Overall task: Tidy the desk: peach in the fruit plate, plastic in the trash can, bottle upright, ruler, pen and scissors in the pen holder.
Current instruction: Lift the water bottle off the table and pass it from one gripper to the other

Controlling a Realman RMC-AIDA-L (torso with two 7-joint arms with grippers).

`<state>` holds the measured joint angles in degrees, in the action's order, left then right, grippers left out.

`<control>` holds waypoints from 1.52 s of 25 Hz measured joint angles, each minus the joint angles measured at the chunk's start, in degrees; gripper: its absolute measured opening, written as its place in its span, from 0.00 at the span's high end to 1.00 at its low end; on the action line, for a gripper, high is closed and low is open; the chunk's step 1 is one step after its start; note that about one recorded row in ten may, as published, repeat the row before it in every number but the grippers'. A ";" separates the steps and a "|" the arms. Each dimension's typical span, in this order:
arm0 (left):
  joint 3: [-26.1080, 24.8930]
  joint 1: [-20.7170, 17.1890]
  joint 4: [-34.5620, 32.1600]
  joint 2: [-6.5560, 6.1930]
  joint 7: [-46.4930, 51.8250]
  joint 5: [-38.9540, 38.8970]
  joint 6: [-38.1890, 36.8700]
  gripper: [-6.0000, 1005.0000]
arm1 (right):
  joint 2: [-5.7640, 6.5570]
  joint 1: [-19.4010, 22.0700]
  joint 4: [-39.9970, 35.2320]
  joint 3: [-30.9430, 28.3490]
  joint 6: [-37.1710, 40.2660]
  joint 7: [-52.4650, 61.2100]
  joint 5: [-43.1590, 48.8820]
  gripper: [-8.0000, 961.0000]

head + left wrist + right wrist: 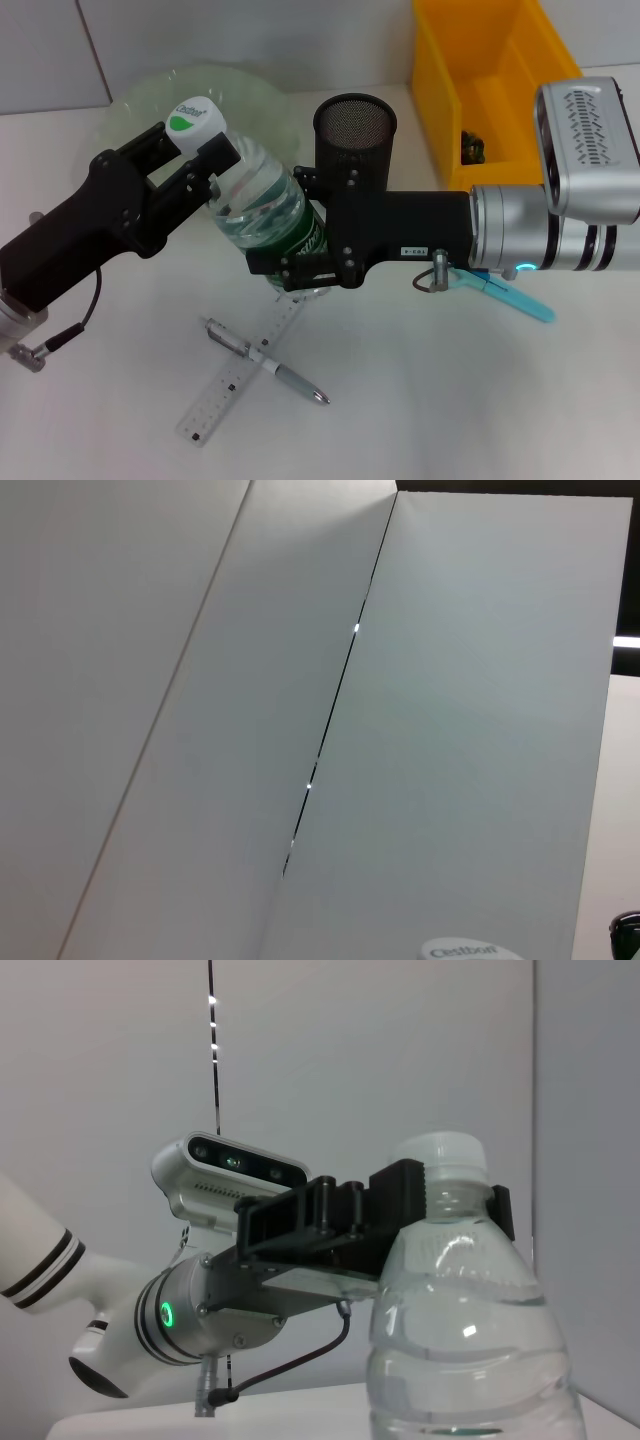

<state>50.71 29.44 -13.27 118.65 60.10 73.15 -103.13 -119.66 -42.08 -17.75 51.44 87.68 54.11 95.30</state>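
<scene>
Left gripper [190, 165] comes in matte black, blocky and angular, its fingers [150, 145] squared off at the tips. A thin black cable [88, 305] loops from its body to a metal plug by the silver wrist cuff. Over on the right gripper [300, 262], same black housing, dotted with small screws and a tiny white label [412, 252]. Behind it sits a brushed silver wrist with a blue-lit ring, black bands, and a grey camera box [590, 150] with slotted vents. A metal cable plug hangs underneath.
</scene>
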 joint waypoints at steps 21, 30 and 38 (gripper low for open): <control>0.00 0.00 0.00 -0.10 0.09 0.15 -0.07 0.57 | 0.06 0.42 -0.46 2.36 -2.11 0.13 0.10 0.15; 0.00 0.00 -0.27 -0.09 0.17 0.09 -0.09 0.57 | 0.06 0.52 -0.33 3.05 -3.16 0.22 0.11 0.15; 0.01 0.00 -0.27 -0.18 0.20 0.06 0.33 0.57 | 0.06 0.62 -0.65 2.97 -2.40 -0.05 -0.08 0.15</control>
<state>50.72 29.44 -13.54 118.47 60.31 73.21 -102.80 -119.61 -41.47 -18.40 54.41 85.29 54.06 95.22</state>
